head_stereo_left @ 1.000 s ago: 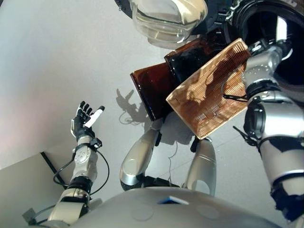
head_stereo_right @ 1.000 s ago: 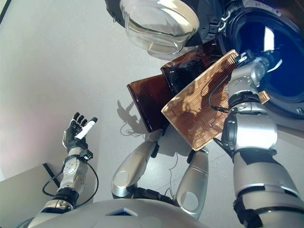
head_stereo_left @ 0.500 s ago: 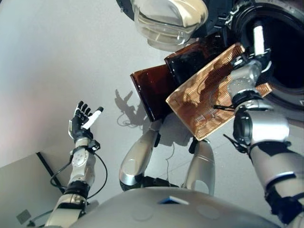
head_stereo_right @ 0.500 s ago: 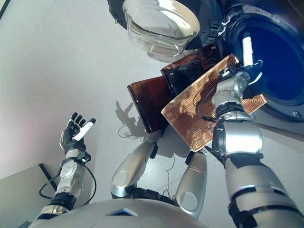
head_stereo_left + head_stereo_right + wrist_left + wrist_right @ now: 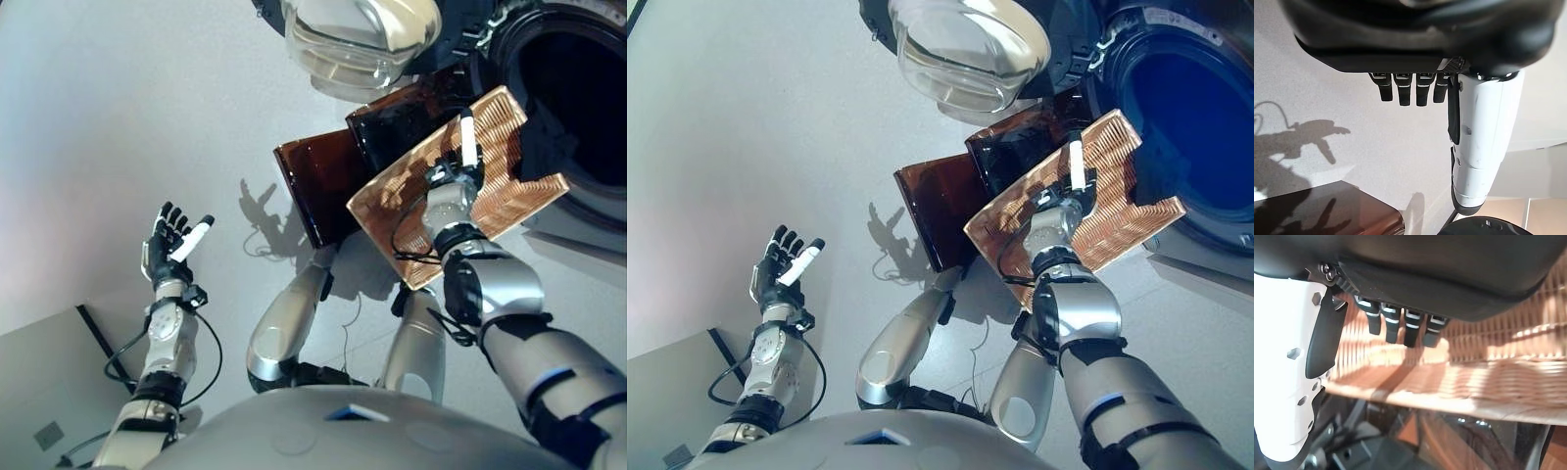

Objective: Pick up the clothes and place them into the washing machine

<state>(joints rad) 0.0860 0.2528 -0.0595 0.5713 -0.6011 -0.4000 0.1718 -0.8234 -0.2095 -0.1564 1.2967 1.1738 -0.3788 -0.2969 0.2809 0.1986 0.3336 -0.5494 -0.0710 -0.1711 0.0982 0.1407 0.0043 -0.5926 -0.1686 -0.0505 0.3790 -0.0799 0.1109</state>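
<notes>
Pulled back from the washing machine (image 5: 573,88) drum at two o'clock, my right hand (image 5: 460,157) now hangs empty over the woven basket (image 5: 509,196), fingers straight and apart; I see a dark piece of clothing hanging from the drum opening over the basket's edge. My left hand (image 5: 171,245) at nine o'clock stays spread open over the floor (image 5: 118,117)
</notes>
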